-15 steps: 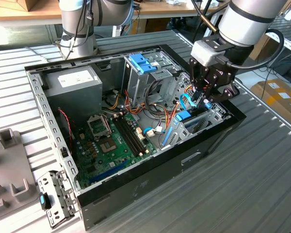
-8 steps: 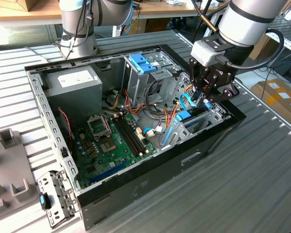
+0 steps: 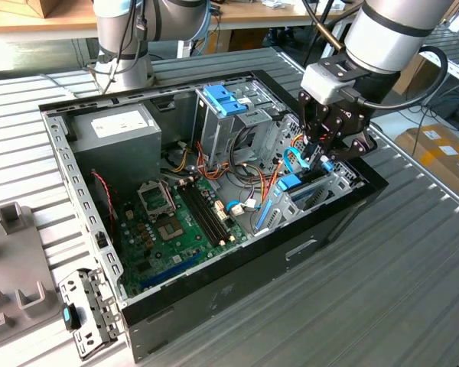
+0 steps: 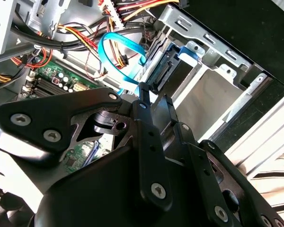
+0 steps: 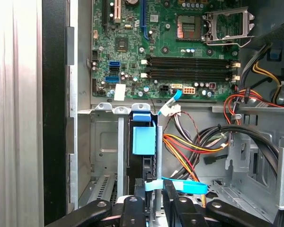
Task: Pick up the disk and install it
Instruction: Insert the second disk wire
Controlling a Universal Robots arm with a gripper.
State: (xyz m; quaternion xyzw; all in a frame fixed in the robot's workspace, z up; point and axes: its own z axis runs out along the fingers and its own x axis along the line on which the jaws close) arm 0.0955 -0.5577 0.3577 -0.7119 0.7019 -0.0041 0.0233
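The disk [image 5: 144, 137] stands on edge in a slot of the metal drive cage [image 5: 104, 142], at the case's corner on the exterior view's right. Its light-blue carrier [image 3: 290, 182] shows above the cage wall. My gripper [image 3: 322, 159] hangs right over the disk's outer end. In both wrist views the black fingers [image 5: 135, 208] stand close together either side of that end, and the gripper [image 5: 155, 187] looks shut on it. The carrier's blue frame [image 4: 175, 59] lies just beyond my gripper [image 4: 154, 94].
A blue flat cable [image 5: 184, 187] crosses right at the fingers, beside a bundle of coloured wires [image 5: 199, 142]. The open case holds the green motherboard [image 3: 176, 229], a grey power-supply box [image 3: 118, 126] and a darker-blue latch [image 3: 222, 98]. Another arm's base [image 3: 122, 46] stands behind the case.
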